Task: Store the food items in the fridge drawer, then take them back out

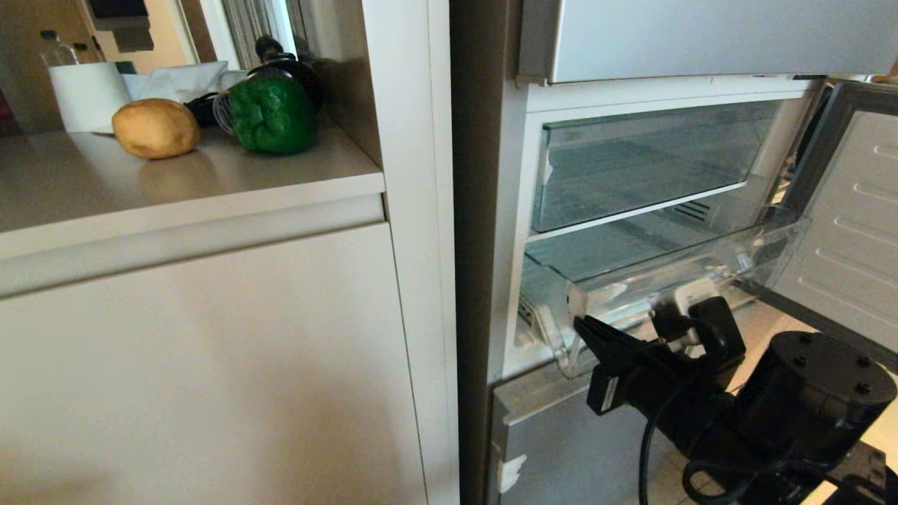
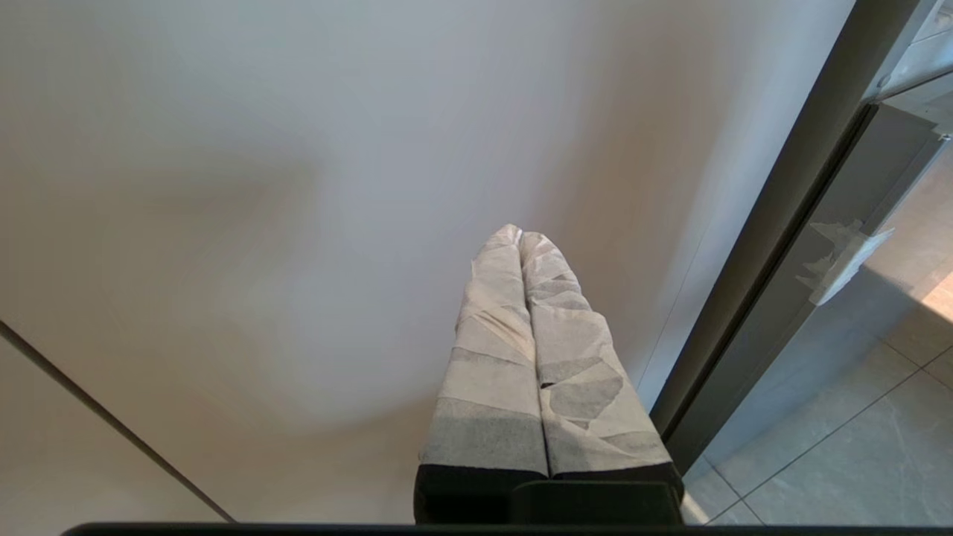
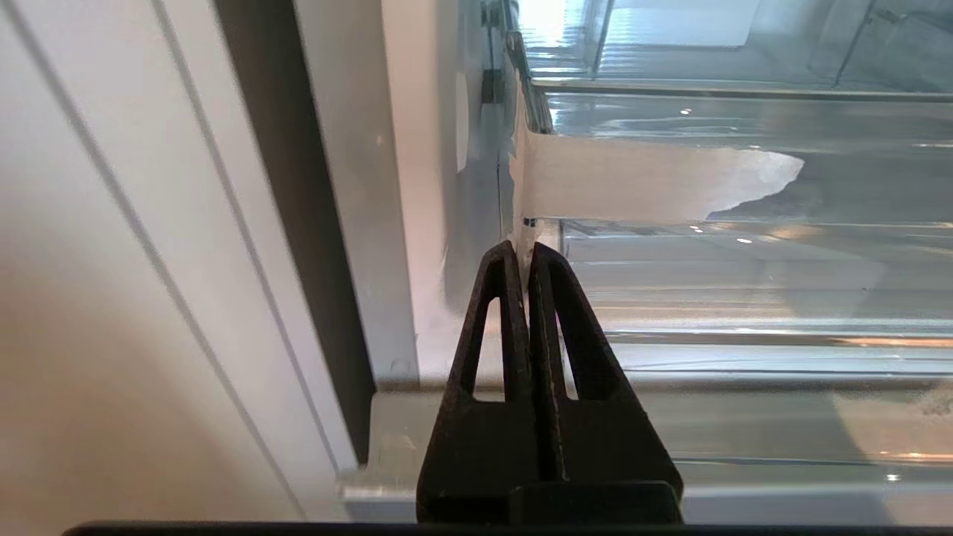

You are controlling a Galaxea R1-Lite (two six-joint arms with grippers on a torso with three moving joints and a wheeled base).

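The right claw (image 1: 582,326), fingers pressed together on the thin edge, sits at the near left corner of the open clear fridge drawer (image 1: 673,273). Well off to its left, up on the table (image 1: 175,189), the potato (image 1: 156,128) and green pepper (image 1: 271,114) rest side by side. The left claw (image 2: 519,237) hangs closed by the cabinet front.

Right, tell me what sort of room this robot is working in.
Most likely a home kitchen. A fridge stands open with clear glass compartments, built in beside pale cabinets. On the counter sit a potato, a green bell pepper and a paper roll.
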